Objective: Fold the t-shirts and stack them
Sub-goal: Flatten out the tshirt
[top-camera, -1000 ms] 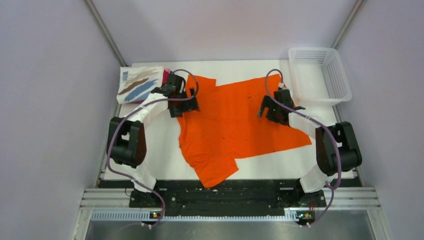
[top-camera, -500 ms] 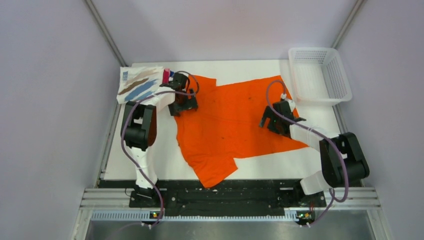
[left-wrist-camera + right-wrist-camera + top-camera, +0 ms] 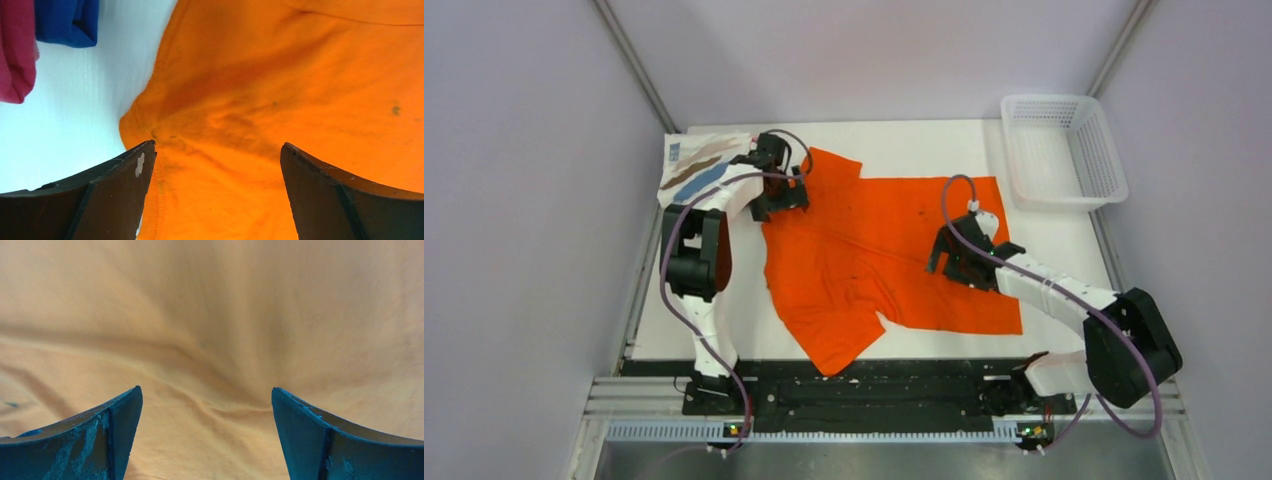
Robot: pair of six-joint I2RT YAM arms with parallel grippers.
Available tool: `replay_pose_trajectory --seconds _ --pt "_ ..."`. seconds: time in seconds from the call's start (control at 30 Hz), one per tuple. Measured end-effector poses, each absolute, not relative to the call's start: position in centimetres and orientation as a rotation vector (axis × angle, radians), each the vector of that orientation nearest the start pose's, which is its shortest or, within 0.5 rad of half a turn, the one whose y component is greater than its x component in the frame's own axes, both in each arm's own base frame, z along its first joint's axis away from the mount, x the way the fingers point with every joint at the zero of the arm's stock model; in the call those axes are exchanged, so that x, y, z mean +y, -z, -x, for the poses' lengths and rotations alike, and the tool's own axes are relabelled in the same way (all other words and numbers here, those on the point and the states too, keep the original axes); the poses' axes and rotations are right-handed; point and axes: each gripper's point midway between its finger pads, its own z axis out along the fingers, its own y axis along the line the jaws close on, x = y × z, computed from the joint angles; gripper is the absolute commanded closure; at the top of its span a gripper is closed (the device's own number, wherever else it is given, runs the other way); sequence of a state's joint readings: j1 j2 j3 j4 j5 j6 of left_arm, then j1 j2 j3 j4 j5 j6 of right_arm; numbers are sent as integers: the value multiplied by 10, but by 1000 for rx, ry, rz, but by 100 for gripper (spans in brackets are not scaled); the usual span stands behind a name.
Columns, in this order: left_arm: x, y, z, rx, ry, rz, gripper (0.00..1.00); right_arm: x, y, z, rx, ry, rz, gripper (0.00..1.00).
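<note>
The orange tee lies spread on the table under both claws: left gripper at its far-left hem, right gripper on its right half, each with jaws spread wide, holding nothing. Only the left wrist view shows the pink tee and blue tee beside that hem. Both arms reach forward, wrists tipped down.

My count on the tabletop
I see four t-shirts: orange t-shirt, printed t-shirt, pink t-shirt, blue t-shirt. One basket. Two tools: left tool, right tool.
</note>
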State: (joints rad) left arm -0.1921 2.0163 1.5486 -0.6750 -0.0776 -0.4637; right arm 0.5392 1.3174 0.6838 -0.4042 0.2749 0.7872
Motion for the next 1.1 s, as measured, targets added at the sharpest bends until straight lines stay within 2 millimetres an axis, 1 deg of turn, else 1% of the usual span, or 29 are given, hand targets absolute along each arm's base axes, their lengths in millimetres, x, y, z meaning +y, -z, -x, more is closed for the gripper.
replay_pose_trajectory --seconds 0.03,0.1,0.17,0.23,0.27,0.3,0.37,0.5,0.57,0.67,0.77,0.83,0.87,1.0,1.1 --pt "-93 -57 -441 2675 109 379 1 131 -49 -264 2504 -137 -409 1" --pt "-100 -70 -444 2655 168 358 1 130 -70 -287 2447 -124 -412 1" --pt "-108 -79 -449 2637 216 342 1 131 -89 -318 2390 -131 -425 1" --pt "-116 -86 -456 2620 264 330 1 127 -97 -348 2349 -128 -443 1" --pt "-120 -88 -459 2616 284 325 1 124 -96 -362 2339 -120 -448 1" --pt "-125 -89 -463 2611 306 322 1 122 -91 -374 2342 -104 -446 1" --pt "-132 -84 -471 2609 331 320 1 117 -77 -389 2365 -72 -438 1" --pt "-138 -55 -479 2653 325 330 1 117 -42 -408 2439 -37 -413 1" --pt "-139 -39 -482 2681 311 331 1 116 -30 -414 2458 -20 -408 1" --pt "-141 -44 -500 2652 305 340 1 119 -32 -428 2446 -47 -418 1" --pt "-143 -41 -520 2642 299 338 1 116 -33 -447 2430 -54 -439 1" --pt "-146 -41 -539 2627 291 331 1 113 -33 -457 2420 -53 -452 1" --pt "-148 -43 -554 2609 291 324 1 112 -34 -464 2414 -51 -453 1" --pt "-151 -44 -579 2569 310 319 1 109 -34 -485 2394 -50 -462 1" --pt "-146 -46 -587 2555 359 342 1 107 -36 -498 2377 -53 -472 1"
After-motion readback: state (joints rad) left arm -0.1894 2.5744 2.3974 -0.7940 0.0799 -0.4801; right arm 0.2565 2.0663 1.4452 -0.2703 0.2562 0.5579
